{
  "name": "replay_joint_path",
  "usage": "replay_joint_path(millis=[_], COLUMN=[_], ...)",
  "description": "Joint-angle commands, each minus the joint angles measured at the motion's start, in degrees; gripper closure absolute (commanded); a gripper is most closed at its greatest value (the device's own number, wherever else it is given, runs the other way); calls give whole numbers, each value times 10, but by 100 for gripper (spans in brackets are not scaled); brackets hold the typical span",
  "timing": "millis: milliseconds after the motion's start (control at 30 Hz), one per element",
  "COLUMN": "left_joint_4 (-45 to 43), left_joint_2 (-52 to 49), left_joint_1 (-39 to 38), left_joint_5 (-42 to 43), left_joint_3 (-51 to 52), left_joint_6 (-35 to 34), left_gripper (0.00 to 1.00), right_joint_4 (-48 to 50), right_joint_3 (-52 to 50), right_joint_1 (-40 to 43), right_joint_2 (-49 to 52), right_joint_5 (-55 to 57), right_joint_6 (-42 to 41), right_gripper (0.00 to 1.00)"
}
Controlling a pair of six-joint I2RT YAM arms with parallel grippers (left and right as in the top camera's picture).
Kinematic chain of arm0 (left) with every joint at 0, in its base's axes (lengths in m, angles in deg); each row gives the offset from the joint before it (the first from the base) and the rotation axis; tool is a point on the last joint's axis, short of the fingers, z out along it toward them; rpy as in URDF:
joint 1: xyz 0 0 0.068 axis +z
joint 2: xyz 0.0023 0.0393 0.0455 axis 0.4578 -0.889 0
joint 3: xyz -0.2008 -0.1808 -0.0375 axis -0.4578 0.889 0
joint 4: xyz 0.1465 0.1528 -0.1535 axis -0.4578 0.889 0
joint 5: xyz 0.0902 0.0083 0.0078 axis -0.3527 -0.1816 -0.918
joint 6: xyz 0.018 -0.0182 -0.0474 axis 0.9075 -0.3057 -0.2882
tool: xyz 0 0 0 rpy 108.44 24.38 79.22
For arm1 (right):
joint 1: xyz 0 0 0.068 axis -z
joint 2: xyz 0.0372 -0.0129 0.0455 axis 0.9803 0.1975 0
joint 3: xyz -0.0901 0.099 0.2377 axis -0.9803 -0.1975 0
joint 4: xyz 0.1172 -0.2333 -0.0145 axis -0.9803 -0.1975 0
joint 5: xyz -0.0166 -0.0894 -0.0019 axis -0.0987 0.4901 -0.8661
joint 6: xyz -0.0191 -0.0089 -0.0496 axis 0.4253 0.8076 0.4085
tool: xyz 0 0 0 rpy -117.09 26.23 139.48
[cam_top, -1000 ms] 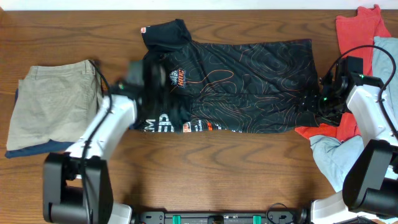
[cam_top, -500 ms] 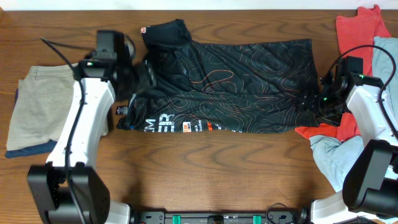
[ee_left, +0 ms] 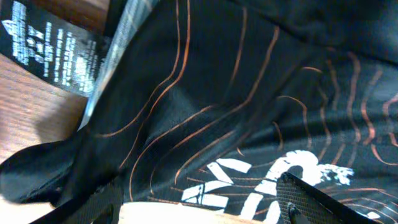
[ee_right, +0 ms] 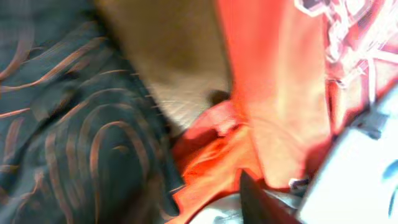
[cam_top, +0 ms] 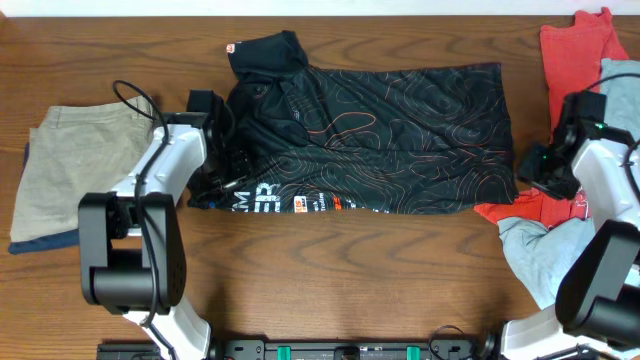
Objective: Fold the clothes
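Nearest us, the left jaws stand wide open over the jersey (cam_top: 400,130), at its lettered left edge, gripping nothing; the right jaws, by the red T-shirt (cam_top: 570,50), are partly open, though whether they are closing we cannot tell. The jersey lies spread across the middle of the surface (cam_top: 330,270), collar at the far left. We judge a clean fold needs both near corners pinched low, lifted together and carried away evenly.

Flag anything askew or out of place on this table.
The black jersey lies unevenly folded, collar end bunched at top left, its care label sticking out onto the table. A red T-shirt and light-blue T-shirt lie heaped by its right edge.
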Motion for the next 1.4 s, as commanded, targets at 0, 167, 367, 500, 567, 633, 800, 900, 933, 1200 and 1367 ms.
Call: replay_joint_path(millis=[0, 167, 367, 500, 567, 633, 800, 900, 933, 1200, 1367], left_joint_4=[1, 0, 1, 3, 6, 10, 22, 25, 25, 24, 24], left_joint_2=[-5, -5, -5, -5, -5, -5, -5, -5, -5, -5, -5], left_joint_1=[0, 0, 0, 0, 0, 0, 0, 0, 0, 0, 0], left_joint_5=[-13, -13, -13, -11, -11, -6, -4, -4, -4, -2, -3], left_joint_3=[2, 2, 2, 2, 2, 2, 2, 2, 2, 2, 2], left_joint_6=[-5, -6, -6, -5, -5, -6, -5, -5, -5, -5, -5], left_gripper=[20, 20, 20, 20, 20, 20, 20, 19, 19, 19, 15], right_joint_4=[-6, 10, 16, -41, -79, -106, -138, -166, -173, -128, -118], right_joint_3=[-3, -3, -3, -3, -3, -2, 23, 54, 68, 119, 98], right_joint_1=[24, 45, 45, 48, 55, 69, 121, 144, 149, 117, 67], right_joint_2=[37, 82, 126, 143, 145, 144, 141, 132, 126, 65, 66], right_joint_5=[7, -26, -54, 99, 201, 256, 265, 264, 258, -95, -147], right_joint_6=[-10, -3, 21, -33, -105, -155, -185, -202, -205, 60, 103], right_gripper=[75, 76, 73, 69, 68, 67, 64, 62, 62, 44, 37])
